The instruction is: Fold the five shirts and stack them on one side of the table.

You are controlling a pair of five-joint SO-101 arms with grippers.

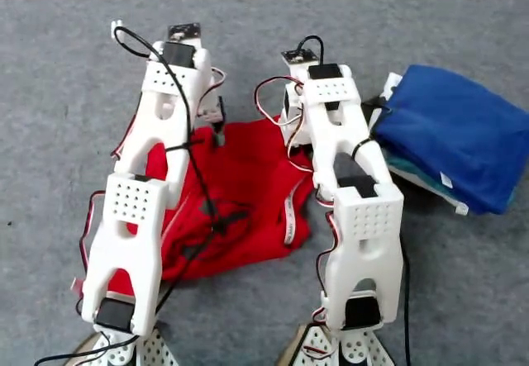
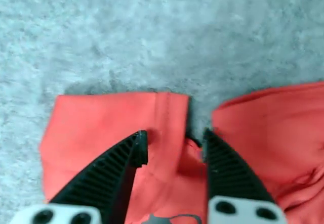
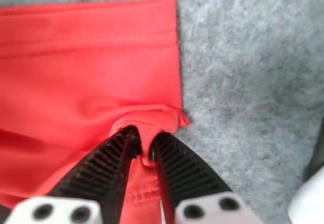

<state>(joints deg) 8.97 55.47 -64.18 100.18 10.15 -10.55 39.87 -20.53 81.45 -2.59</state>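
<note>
A rumpled red shirt (image 1: 248,184) is spread at the middle of the surface (image 1: 66,93). One edge fold is clamped by the right pincer (image 3: 144,145). The left pincer (image 2: 174,145) is held open over another edge. A blue-topped stack (image 1: 455,135) is seen at 2 o'clock.

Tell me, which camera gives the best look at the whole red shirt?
The high view: the red shirt lies crumpled on the table, with most of it in sight. The left wrist view shows part of its edge under the open left tool. The right wrist view shows a corner pinched in the right tool.
</note>
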